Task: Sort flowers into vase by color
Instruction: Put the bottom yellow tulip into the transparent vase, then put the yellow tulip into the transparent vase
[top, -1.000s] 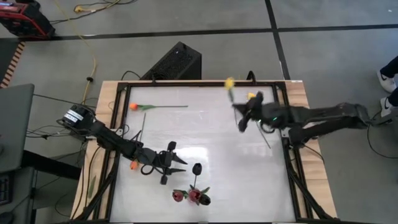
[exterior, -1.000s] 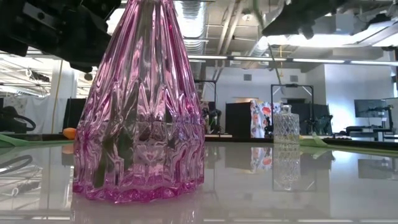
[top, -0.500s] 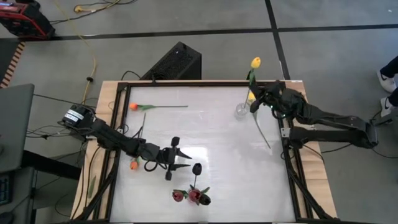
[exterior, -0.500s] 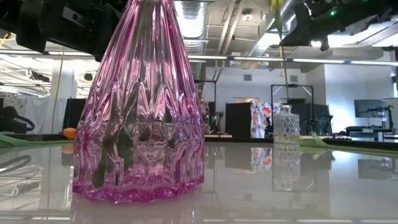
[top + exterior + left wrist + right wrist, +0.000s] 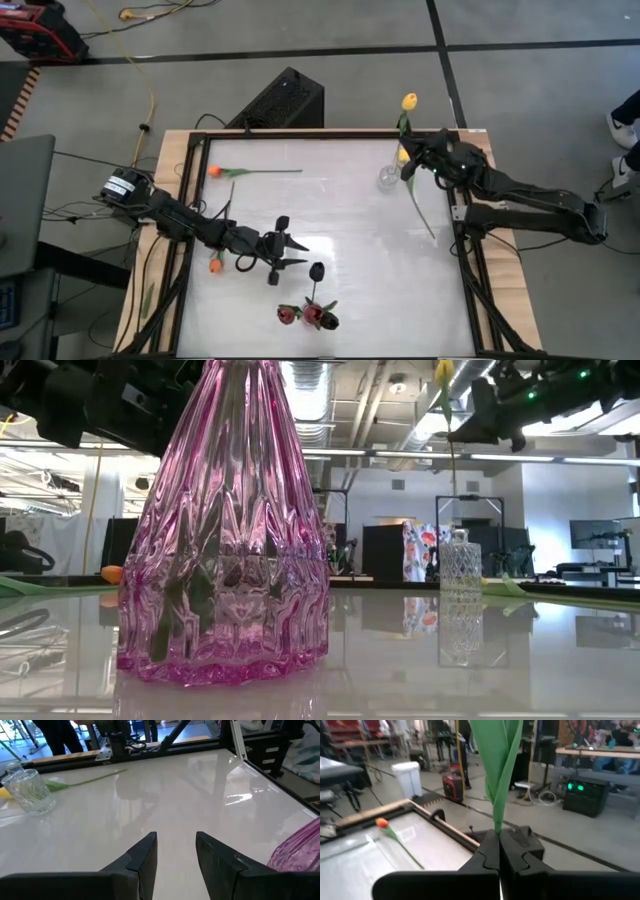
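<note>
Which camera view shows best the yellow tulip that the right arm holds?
The high view: the yellow tulip shows whole there, head and stem, in the shut right claw, by the small clear vase. The low view shows the head and some stem, the right wrist view only leaves. The left wrist view misses it.

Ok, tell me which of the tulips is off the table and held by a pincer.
The yellow tulip: the right pincer is shut on its stem near the clear vase. The other tulips lie on the table or stand in the pink vase.
</note>
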